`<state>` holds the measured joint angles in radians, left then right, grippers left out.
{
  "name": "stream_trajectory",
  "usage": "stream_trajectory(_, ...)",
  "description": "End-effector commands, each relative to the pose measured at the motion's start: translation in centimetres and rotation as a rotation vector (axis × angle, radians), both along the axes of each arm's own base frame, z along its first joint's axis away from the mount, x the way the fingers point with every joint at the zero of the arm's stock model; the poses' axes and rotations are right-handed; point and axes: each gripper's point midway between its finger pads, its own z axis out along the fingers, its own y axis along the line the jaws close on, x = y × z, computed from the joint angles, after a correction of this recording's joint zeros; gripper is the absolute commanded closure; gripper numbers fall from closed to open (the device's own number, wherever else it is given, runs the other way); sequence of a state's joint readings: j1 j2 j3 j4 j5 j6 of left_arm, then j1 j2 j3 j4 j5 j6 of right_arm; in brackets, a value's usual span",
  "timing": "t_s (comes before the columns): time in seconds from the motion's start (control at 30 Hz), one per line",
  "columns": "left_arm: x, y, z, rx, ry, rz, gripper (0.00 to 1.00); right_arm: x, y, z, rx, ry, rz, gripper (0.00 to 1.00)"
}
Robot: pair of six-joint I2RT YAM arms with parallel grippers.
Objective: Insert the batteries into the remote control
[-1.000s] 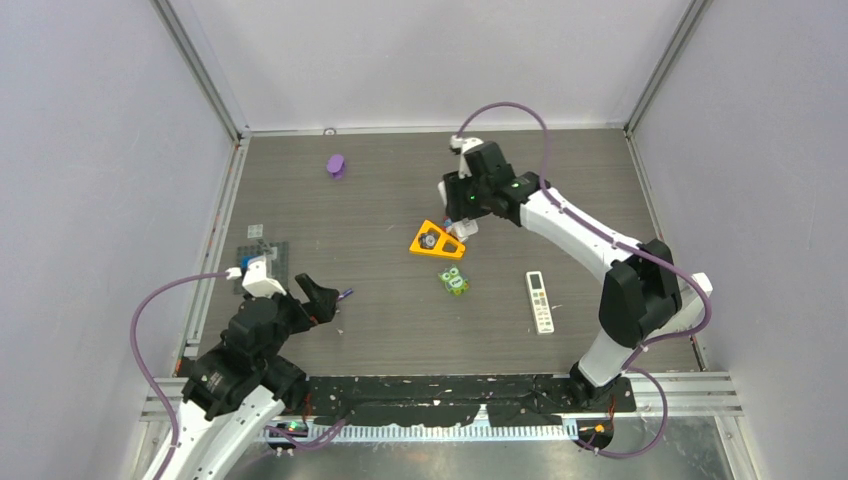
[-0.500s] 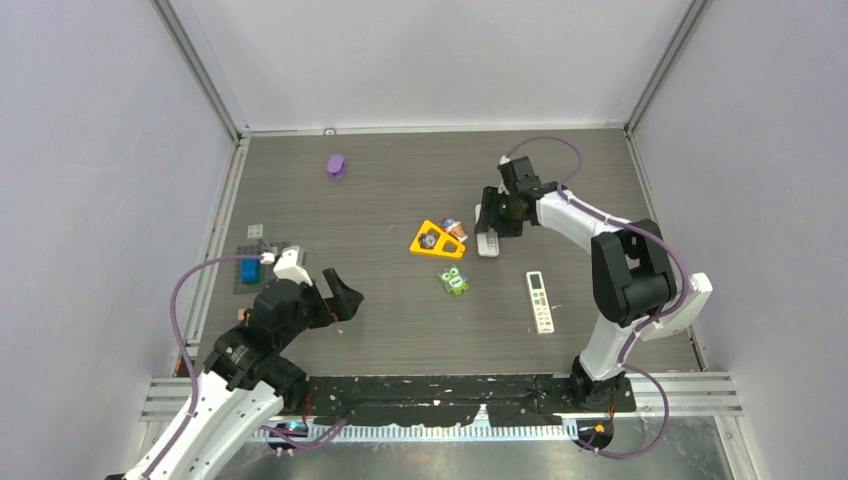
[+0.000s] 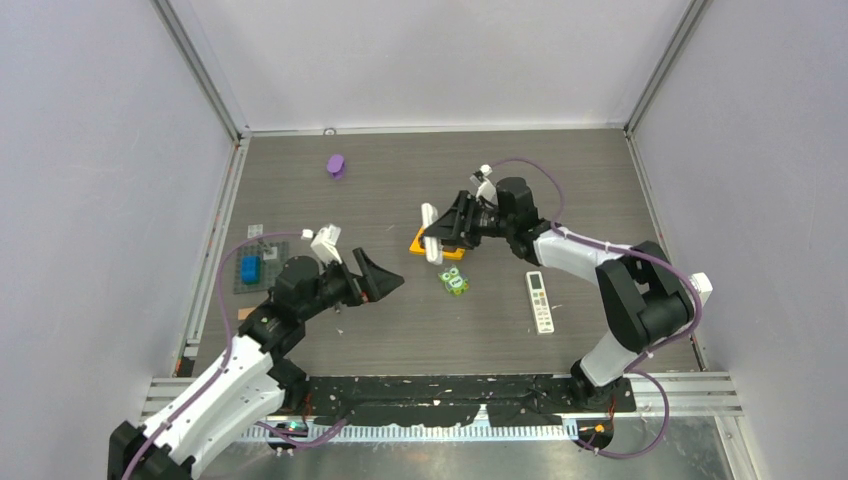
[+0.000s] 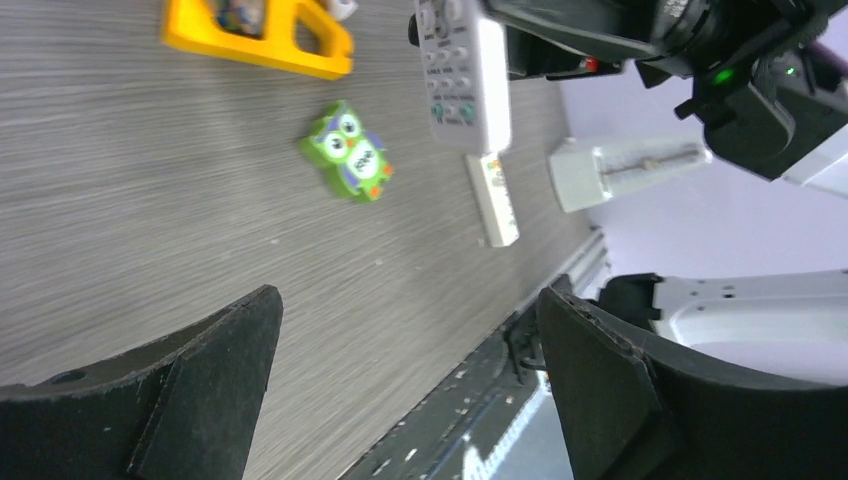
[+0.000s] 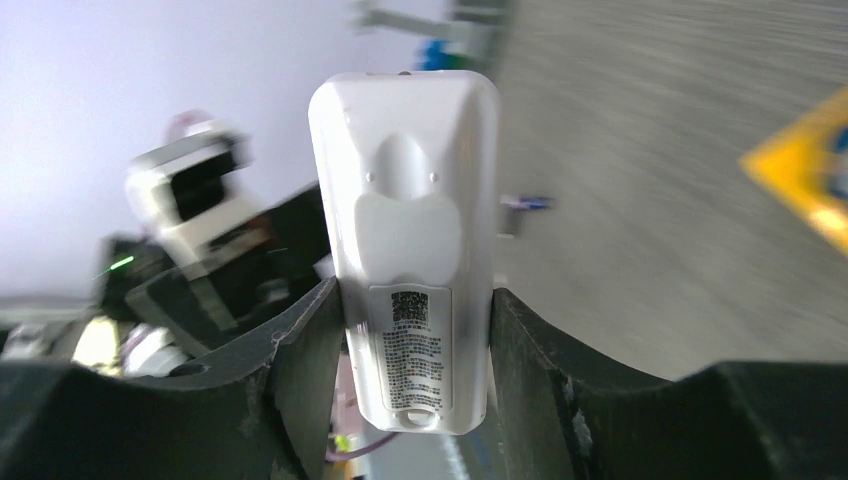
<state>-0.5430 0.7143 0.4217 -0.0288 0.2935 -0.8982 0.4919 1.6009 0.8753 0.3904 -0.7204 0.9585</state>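
Observation:
My right gripper [image 3: 438,234] is shut on a white remote control [image 3: 431,232] and holds it in the air over the yellow block. In the right wrist view the remote [image 5: 408,210] shows its back, with the labelled cover between the fingers [image 5: 310,340]. The left wrist view shows its button face [image 4: 462,70]. My left gripper [image 3: 375,284] hangs open and empty left of it, well above the table [image 4: 408,330]. A blurred thin purplish cylinder [image 5: 527,202], seemingly a battery, lies on the table. I make out no other batteries.
A second slim white remote [image 3: 540,301] lies at the right of the table. A green owl toy [image 3: 453,281] and a yellow triangular block [image 3: 447,248] sit mid-table. A purple object [image 3: 336,165] sits far left. A blue brick [image 3: 250,268] rests on a grey plate.
The right gripper has carried the remote leftwards over the yellow block and turned it. The left arm has reached right, towards the middle of the table, with its jaws still open.

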Motion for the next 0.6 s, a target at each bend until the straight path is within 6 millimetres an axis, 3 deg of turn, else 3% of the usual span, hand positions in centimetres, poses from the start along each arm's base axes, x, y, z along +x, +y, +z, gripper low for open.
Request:
stream_trajectory(0.0,0.2,-3.1,7.7,-0.232,-0.156,-0.134,0.00,-4.0,2.1,12.0,0.357,-0.187,0.144,0.76)
stream_trajectory(0.23,-1.1,-3.7,12.4,-0.383,-0.259,-0.209,0.01,-6.5,2.1,16.6,0.603,-0.163,0.237,0.75)
stream_trajectory(0.33,-1.5,-3.2,13.3,-0.401,-0.314,-0.205,0.00,-6.6,2.2,16.9,0.637,-0.144,0.249,0.75)
stream_trajectory(0.57,-0.5,-3.0,14.2,-0.395,-0.345,-0.157,0.00,-7.5,3.3,16.6,0.627,-0.129,0.279,0.75)
